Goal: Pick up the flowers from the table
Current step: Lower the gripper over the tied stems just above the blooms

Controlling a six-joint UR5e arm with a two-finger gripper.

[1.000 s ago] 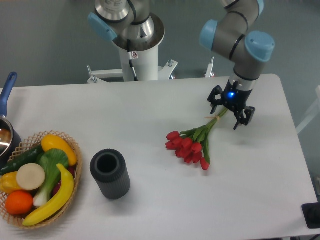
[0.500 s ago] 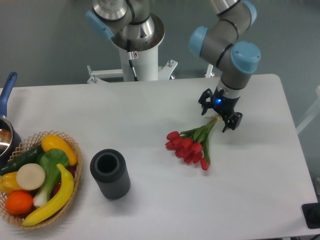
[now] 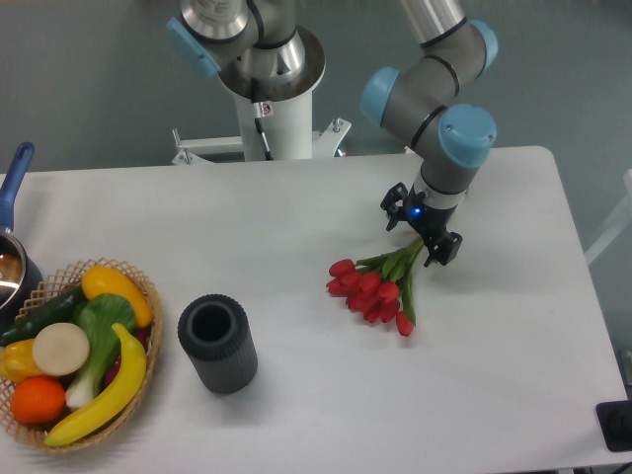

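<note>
Your flowers (image 3: 380,284) lie flat on the bench (image 3: 296,395), right of centre: red heads toward you, stems running back and right. In the last second the claw (image 3: 422,229) has slid left along those stems and now sits over them, fingers spread apart, one either side, nothing gripped. Looks like the line-up for the grab; you still need the descent and squeeze. Near left: a dark ribbed cup (image 3: 217,343), a fruit basket (image 3: 71,348) and a pot (image 3: 10,259), all well apart from the flowers. Nothing blocks the path. Furthest back, the arm's white pedestal (image 3: 276,118).
</note>
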